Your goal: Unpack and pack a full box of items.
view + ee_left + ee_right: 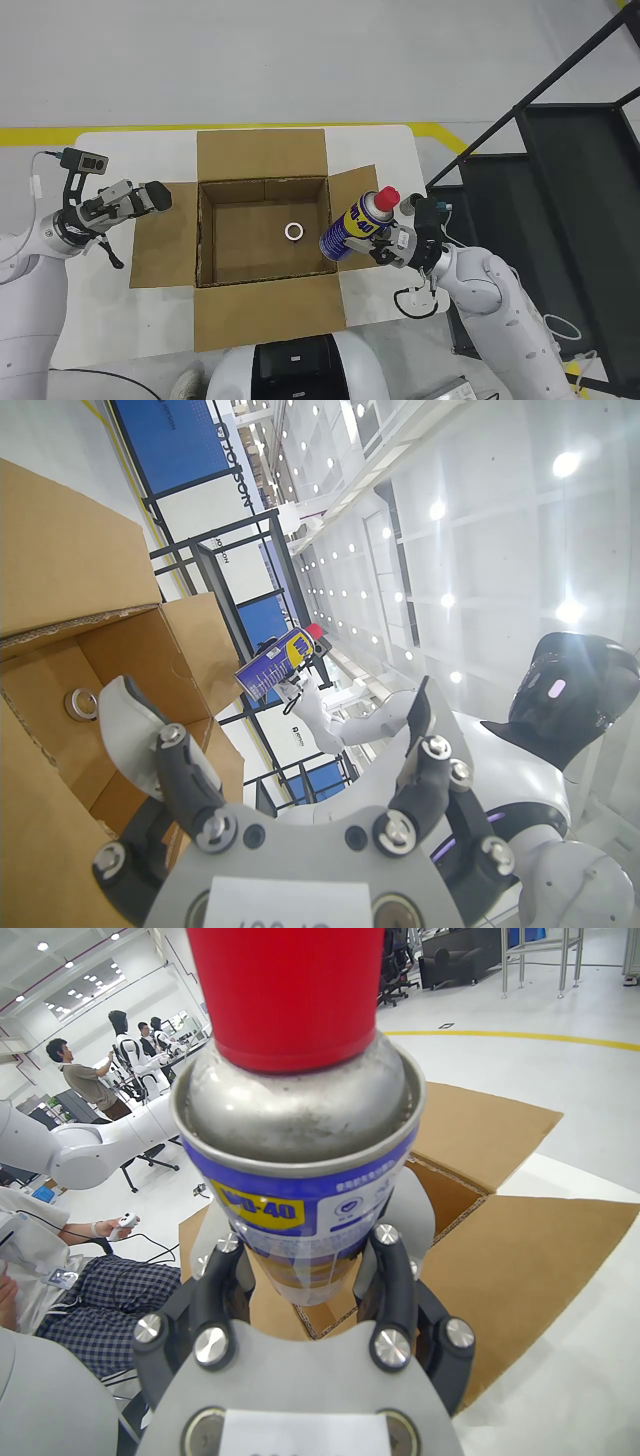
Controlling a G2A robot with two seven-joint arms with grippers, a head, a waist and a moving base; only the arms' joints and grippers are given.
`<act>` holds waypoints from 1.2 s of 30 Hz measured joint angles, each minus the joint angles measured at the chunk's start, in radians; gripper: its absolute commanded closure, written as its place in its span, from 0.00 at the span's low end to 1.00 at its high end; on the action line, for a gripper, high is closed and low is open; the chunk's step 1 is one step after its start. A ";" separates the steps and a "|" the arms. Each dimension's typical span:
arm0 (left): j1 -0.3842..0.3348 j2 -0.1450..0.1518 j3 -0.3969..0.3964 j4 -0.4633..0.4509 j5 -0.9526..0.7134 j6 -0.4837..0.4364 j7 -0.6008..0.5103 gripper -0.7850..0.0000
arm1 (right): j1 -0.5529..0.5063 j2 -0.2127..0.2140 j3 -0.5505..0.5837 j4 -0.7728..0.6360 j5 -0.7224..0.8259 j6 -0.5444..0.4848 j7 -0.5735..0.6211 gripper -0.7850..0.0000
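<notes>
An open cardboard box [262, 160] stands in the middle of the white table, flaps spread out. On its floor lies a small metal ring [293, 232] [80, 704]. My right gripper [392, 243] [305, 1248] is shut on a blue and yellow spray can [355, 224] [300, 1128] with a red cap, held tilted above the box's right flap. The can [277, 663] also appears across the box in the left wrist view. My left gripper [155, 197] [265, 705] is open and empty, over the box's left flap.
The box's right flap [525, 1248] lies under the can. A black metal rack [540, 170] stands to the right of the table [110, 320]. A seated person [60, 1268] holding a controller is on my side of the table.
</notes>
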 measured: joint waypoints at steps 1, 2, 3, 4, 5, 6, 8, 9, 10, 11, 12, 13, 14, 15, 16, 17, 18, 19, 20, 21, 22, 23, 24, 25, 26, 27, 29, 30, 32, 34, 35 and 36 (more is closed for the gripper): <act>0.000 0.000 0.000 0.000 0.000 0.000 0.000 0.00 | 0.000 0.000 0.000 0.000 0.000 0.000 0.000 1.00; 0.000 0.000 0.000 0.000 0.000 0.000 0.000 0.00 | 0.000 0.000 0.000 0.000 0.000 0.000 0.000 1.00; 0.000 0.000 0.000 0.000 0.000 0.000 0.000 0.00 | 0.000 0.000 0.000 0.000 0.000 0.000 0.000 1.00; 0.000 0.000 0.000 0.000 0.000 0.000 0.000 0.00 | 0.000 0.000 0.000 0.000 0.000 0.000 0.000 1.00; 0.000 0.000 0.000 0.000 0.000 0.000 0.000 0.00 | 0.000 0.000 0.000 0.000 0.000 0.000 0.000 1.00; 0.000 0.000 0.000 0.000 0.000 0.000 0.000 0.00 | 0.000 0.000 0.000 0.000 0.000 0.000 0.000 1.00; 0.000 0.000 0.000 0.000 0.000 0.000 0.000 0.00 | 0.000 0.000 -0.001 0.000 0.001 0.000 0.000 1.00; 0.000 0.000 0.000 0.000 0.000 0.000 0.000 0.00 | -0.002 0.000 -0.007 0.001 0.008 0.001 0.005 1.00; 0.000 0.000 0.000 0.000 0.000 0.000 0.000 0.00 | 0.001 0.001 -0.021 0.003 0.035 0.006 0.029 1.00; 0.000 0.000 0.000 0.000 0.000 0.000 0.000 0.00 | 0.010 0.003 -0.029 -0.001 0.058 0.020 0.063 1.00; 0.000 0.000 0.000 0.000 0.000 0.000 0.000 0.00 | 0.021 0.005 -0.035 -0.012 0.075 0.046 0.103 1.00; 0.000 0.000 0.000 0.000 0.000 0.000 0.000 0.00 | 0.037 0.006 -0.044 -0.038 0.089 0.096 0.162 1.00; 0.000 0.000 0.000 0.000 0.000 0.000 0.000 0.00 | 0.049 0.007 -0.055 -0.061 0.097 0.141 0.209 1.00; 0.000 0.000 0.000 0.000 0.000 0.000 0.000 0.00 | 0.062 0.007 -0.070 -0.083 0.109 0.190 0.260 1.00; 0.000 0.000 0.000 0.000 0.000 0.000 0.000 0.00 | 0.079 0.007 -0.088 -0.102 0.125 0.239 0.313 1.00; 0.000 0.000 0.000 0.000 0.000 0.000 0.000 0.00 | 0.106 0.007 -0.113 -0.121 0.149 0.305 0.384 1.00; 0.000 0.000 0.000 0.000 0.000 0.000 0.000 0.00 | 0.129 0.006 -0.133 -0.127 0.168 0.355 0.437 1.00; 0.000 0.000 0.000 0.000 0.000 0.000 0.000 0.00 | 0.156 0.004 -0.154 -0.128 0.188 0.406 0.491 1.00; 0.000 0.000 0.000 0.000 0.000 0.000 0.000 0.00 | 0.196 0.002 -0.184 -0.124 0.209 0.472 0.561 1.00; 0.000 0.000 0.000 0.000 0.000 0.000 0.000 0.00 | 0.227 -0.001 -0.207 -0.117 0.221 0.521 0.608 1.00; 0.000 0.000 0.000 0.000 0.000 0.000 0.000 0.00 | 0.259 -0.004 -0.231 -0.109 0.229 0.569 0.651 1.00; 0.000 0.000 0.000 0.000 0.000 0.000 0.000 0.00 | 0.301 -0.009 -0.264 -0.097 0.233 0.626 0.697 1.00; 0.000 0.000 0.000 0.000 0.000 0.000 0.000 0.00 | 0.330 -0.013 -0.288 -0.086 0.236 0.666 0.723 1.00; 0.000 0.000 0.000 0.000 0.000 0.000 0.000 0.00 | 0.359 -0.017 -0.312 -0.072 0.234 0.707 0.747 1.00; 0.000 0.000 0.000 0.000 0.000 0.000 0.000 0.00 | 0.399 -0.022 -0.345 -0.056 0.213 0.754 0.773 1.00; 0.000 0.000 0.000 0.000 0.000 0.000 0.000 0.00 | 0.426 -0.028 -0.371 -0.044 0.197 0.781 0.781 1.00; 0.000 0.000 0.000 0.000 0.000 0.000 0.000 0.00 | 0.487 -0.040 -0.426 -0.002 0.191 0.830 0.792 1.00; 0.000 0.000 0.000 0.000 0.000 0.000 0.000 0.00 | 0.513 -0.046 -0.449 0.018 0.185 0.848 0.794 1.00; 0.000 0.000 0.000 0.000 0.000 0.000 0.000 0.00 | 0.566 -0.060 -0.500 0.066 0.184 0.882 0.797 1.00; 0.000 0.000 0.000 0.000 0.000 0.000 0.000 0.00 | 0.607 -0.072 -0.537 0.108 0.203 0.903 0.802 1.00; 0.000 0.000 0.000 0.000 0.000 0.000 0.000 0.00 | 0.631 -0.080 -0.558 0.133 0.216 0.919 0.811 1.00; 0.000 0.000 0.000 0.000 0.000 0.000 0.000 0.00 | 0.647 -0.085 -0.572 0.148 0.221 0.929 0.817 1.00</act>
